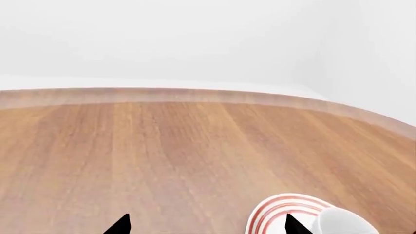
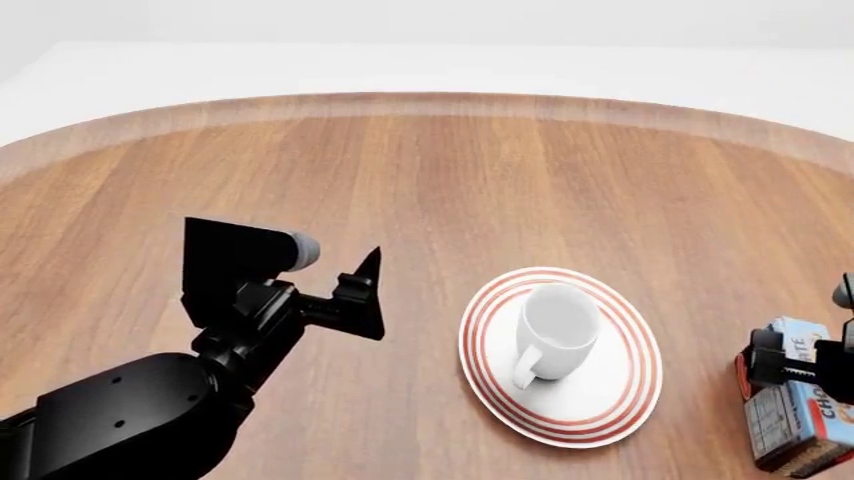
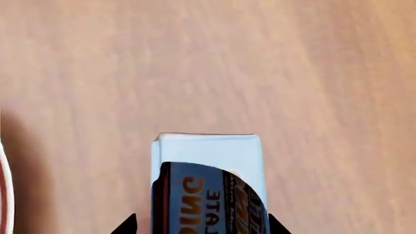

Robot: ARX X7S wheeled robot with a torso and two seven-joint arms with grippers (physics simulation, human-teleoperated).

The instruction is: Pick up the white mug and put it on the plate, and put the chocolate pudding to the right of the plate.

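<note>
The right gripper (image 3: 200,225) has its two dark fingertips either side of the chocolate pudding (image 3: 209,187) and looks closed on it, the carton lying lengthwise between the jaws with its pale blue end pointing away from the wrist. In the head view the carton (image 2: 801,405) sits low at the robot's right, near the plate (image 2: 627,395) but apart from it, so I'd judge it is being set down where the task wants it; whether it already rests on the wooden table (image 2: 427,190) I cannot tell. The white mug (image 2: 557,330) stands upright on the plate, roughly in the middle, handle toward the robot, so that half looks done. The left gripper (image 2: 360,295) hangs wide and empty above bare wood on the plate's other side, well clear of the mug, probably parked there to keep out of the way.
</note>
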